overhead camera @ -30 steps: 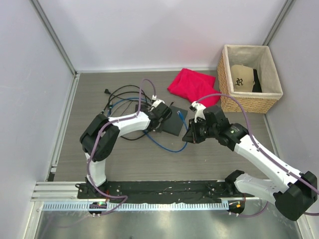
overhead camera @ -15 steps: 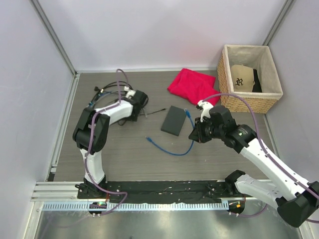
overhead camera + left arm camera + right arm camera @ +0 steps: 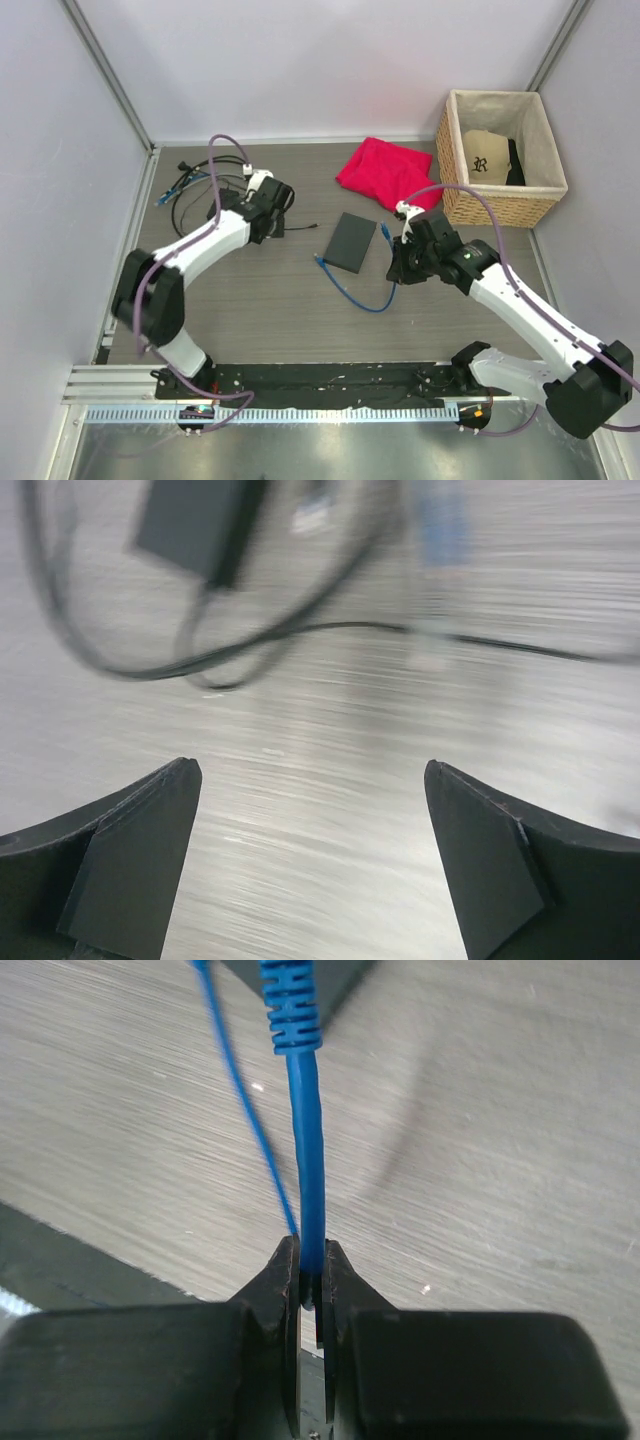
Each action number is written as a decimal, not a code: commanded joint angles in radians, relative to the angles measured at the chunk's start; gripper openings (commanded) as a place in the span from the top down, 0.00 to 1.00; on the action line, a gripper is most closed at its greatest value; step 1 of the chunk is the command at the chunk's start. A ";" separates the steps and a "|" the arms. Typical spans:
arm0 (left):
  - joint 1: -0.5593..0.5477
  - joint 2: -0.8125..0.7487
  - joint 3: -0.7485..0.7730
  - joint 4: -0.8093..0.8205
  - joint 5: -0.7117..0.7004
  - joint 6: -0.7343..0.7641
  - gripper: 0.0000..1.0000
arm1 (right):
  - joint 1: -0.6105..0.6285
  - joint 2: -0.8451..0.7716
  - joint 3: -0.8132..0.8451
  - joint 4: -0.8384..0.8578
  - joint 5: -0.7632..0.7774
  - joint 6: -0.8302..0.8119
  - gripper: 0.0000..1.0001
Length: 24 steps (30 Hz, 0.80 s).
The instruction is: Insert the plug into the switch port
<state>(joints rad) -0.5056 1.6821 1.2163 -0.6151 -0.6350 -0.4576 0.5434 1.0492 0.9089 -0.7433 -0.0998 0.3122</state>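
Clamping the limp cable (image 3: 306,1150) behind its plug (image 3: 288,1005) at 12 o'clock, right pincer (image 3: 312,1260) probably allows sag; grip nearer the plug. Left pincer (image 3: 310,800) apart.

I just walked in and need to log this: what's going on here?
The right gripper is clamped on the blue cable behind its plug, which points at the edge of the switch lying flat. Whether it is seated cannot be told. The left gripper hangs open near the black cables, holding nothing.
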 commanded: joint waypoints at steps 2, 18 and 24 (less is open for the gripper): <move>-0.128 -0.162 -0.064 0.145 0.196 -0.009 0.00 | -0.017 0.022 -0.080 0.042 0.055 0.064 0.96; -0.361 0.310 0.295 0.319 0.344 0.138 0.00 | -0.017 -0.087 -0.197 0.142 0.003 0.067 0.94; -0.381 0.445 0.379 0.327 0.314 0.172 0.00 | -0.017 -0.091 -0.214 0.162 -0.017 0.054 0.94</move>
<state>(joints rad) -0.8818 2.0647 1.5436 -0.3286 -0.3031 -0.3244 0.5278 0.9764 0.6949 -0.6277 -0.1001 0.3763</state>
